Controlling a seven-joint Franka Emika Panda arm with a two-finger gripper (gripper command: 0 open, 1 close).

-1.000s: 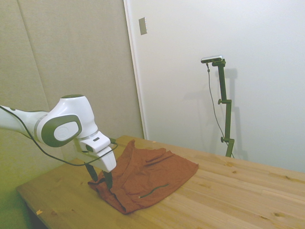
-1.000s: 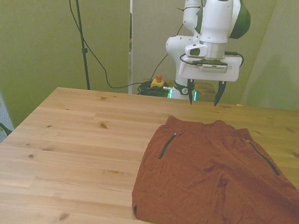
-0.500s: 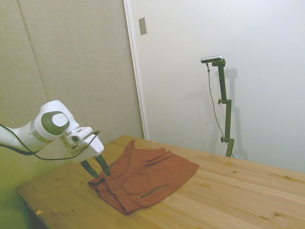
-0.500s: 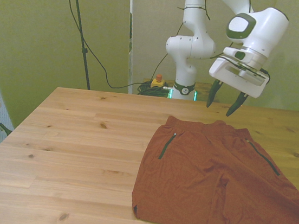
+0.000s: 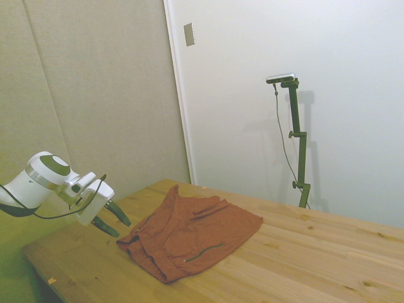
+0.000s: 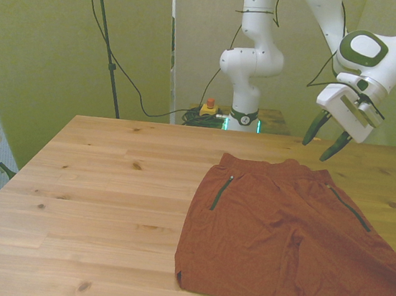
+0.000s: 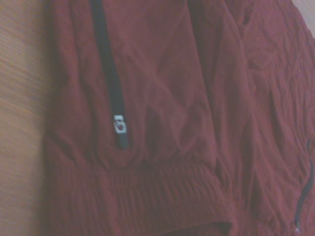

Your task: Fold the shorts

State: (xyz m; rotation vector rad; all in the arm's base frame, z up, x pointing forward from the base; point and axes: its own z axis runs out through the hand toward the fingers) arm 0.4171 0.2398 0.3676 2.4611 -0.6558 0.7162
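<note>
Lying spread across the wooden table (image 6: 93, 178), the rust-orange shorts (image 6: 281, 238) are occupying the part of it toward the front view's right, with the elastic waistband facing the far edge and the two legs reaching toward the near edge. Two dark slit pocket lines are showing on the fabric, one near the edge toward the front view's left and one toward the front view's right. In the side view the shorts (image 5: 189, 233) are resting flat near the table's (image 5: 315, 265) far corner, with one fold of cloth rising slightly at the far end.

Hovering in the air above the table's far edge, the claw (image 6: 324, 140) is hanging apart from the shorts, beyond the waistband corner toward the front view's right. Its two dark fingers are standing spread, with a clear gap between them and nothing between the tips. The fingers are pointing down and slanting toward the garment. In the side view the claw (image 5: 112, 220) is tilting toward the waistband end of the shorts, just beside it but not touching it.

Filling the wrist view, the shorts (image 7: 162, 123) are appearing close and somewhat blurred; a dark pocket line bearing a small pale tag is running across the fabric, the ribbed waistband is showing beneath it, and a strip of table (image 7: 19, 123) is visible alongside.
</note>
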